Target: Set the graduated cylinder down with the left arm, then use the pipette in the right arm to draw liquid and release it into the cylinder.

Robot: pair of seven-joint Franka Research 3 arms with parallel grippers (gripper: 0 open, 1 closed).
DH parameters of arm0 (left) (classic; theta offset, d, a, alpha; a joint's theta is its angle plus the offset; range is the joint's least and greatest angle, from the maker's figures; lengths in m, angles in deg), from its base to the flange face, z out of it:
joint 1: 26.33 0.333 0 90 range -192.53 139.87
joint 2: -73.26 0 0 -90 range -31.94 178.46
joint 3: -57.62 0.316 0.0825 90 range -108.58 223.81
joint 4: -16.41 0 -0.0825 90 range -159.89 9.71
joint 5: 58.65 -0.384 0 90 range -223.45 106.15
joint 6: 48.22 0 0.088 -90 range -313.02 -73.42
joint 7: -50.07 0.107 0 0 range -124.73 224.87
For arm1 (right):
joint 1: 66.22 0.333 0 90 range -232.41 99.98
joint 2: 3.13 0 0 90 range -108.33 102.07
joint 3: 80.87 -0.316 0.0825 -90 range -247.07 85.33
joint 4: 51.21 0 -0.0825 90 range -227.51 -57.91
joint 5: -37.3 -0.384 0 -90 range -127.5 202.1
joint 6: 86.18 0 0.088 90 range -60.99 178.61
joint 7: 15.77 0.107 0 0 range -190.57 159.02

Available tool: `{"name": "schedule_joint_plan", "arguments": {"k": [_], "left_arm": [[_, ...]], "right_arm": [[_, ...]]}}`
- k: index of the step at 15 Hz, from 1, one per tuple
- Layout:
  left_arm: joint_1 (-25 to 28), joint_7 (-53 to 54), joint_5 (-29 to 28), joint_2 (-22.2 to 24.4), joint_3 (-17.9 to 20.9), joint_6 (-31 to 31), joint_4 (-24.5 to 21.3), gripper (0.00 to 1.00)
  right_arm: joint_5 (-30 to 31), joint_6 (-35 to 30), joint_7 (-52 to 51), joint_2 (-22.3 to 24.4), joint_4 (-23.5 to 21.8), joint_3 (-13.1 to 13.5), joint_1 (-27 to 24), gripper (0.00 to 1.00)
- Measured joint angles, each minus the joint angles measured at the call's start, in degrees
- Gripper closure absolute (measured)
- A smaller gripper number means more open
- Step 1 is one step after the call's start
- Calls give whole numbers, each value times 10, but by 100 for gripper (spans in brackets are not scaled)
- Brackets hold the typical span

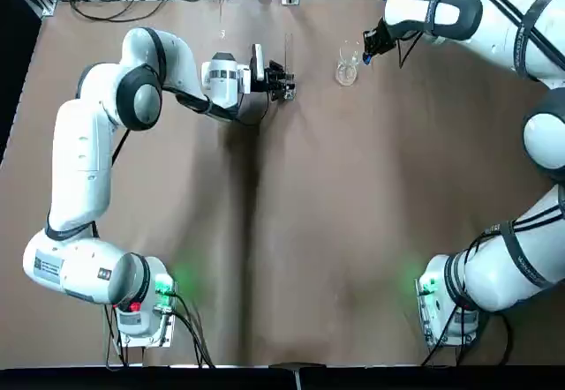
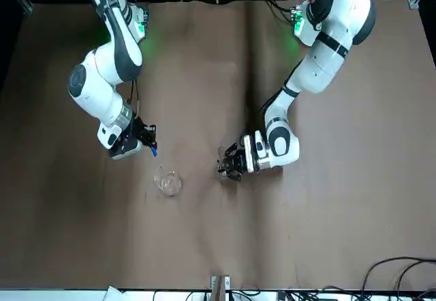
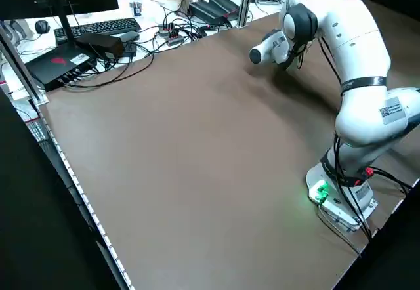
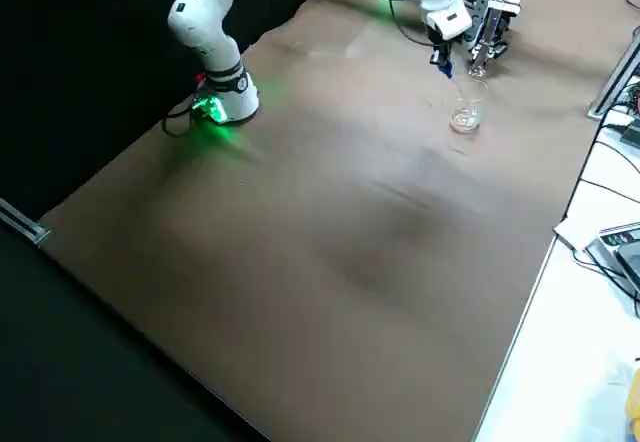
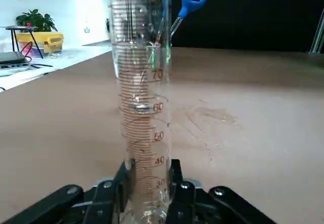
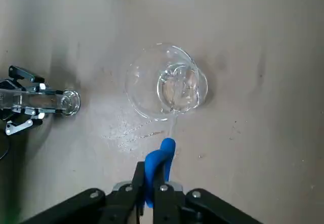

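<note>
While left gripper [image 5: 149,193] clamps graduated cylinder [image 5: 142,102] | right gripper [image 6: 149,186] pinches pipette [image 6: 161,158] beside beaker [image 6: 167,87] | bare table [image 1: 353,231] nearer bases

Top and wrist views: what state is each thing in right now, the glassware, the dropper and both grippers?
Tall slim clear glass graduated cylinder: upright, clamped near its foot.
Left gripper: shut on the cylinder, low at the table.
Thin clear pipette with blue bulb: held by its bulb, tip at the beaker's rim.
Right gripper: shut on the bulb, above the beaker.
Short wide clear beaker: upright, free-standing.
</note>
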Motion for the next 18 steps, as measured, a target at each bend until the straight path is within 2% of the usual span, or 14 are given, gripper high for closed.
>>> {"name": "schedule_joint_plan", "arguments": {"k": [18], "left_arm": [[6, 10, 0, -3, 6, 0, 1, 58]], "right_arm": [[0, 0, 11, 0, 4, 0, 0, 93]]}}
